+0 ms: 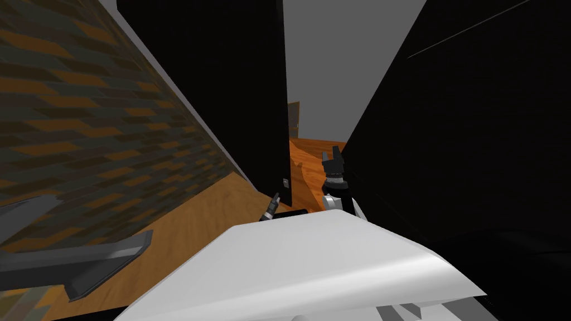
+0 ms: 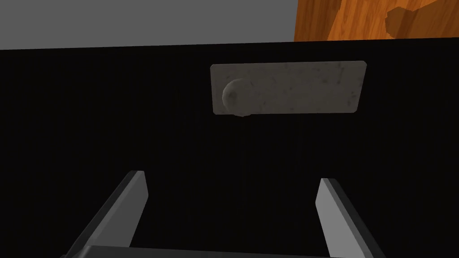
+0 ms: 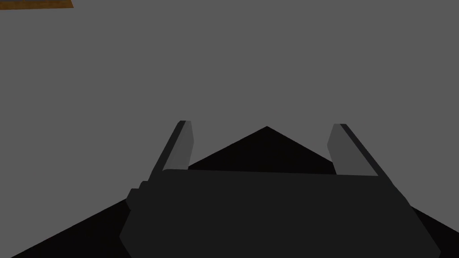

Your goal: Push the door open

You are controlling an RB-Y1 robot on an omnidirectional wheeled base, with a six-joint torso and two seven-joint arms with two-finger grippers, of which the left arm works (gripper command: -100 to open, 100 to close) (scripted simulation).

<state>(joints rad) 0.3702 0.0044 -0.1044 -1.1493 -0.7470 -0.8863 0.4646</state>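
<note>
The black door (image 1: 223,83) stands ajar ahead of me, and its free edge leaves a narrow gap onto wooden floor (image 1: 309,161). Low by that edge sits a grey plate (image 1: 285,181). In the left wrist view the plate (image 2: 309,87) carries a round knob (image 2: 236,97) on the black door face (image 2: 112,112). My left gripper (image 2: 232,177) is open, a short way off the door and just under the plate; the head view shows the left gripper (image 1: 274,202) close to the door's edge. My right gripper (image 1: 335,158) is open in the gap, and the right gripper (image 3: 261,123) faces open grey space.
A wall with a brown and dark brick pattern (image 1: 83,111) runs along my left over wooden floor (image 1: 206,217). A dark grey angled object (image 1: 83,262) lies at the lower left. A large black surface (image 1: 474,139) closes the right side, near my right arm.
</note>
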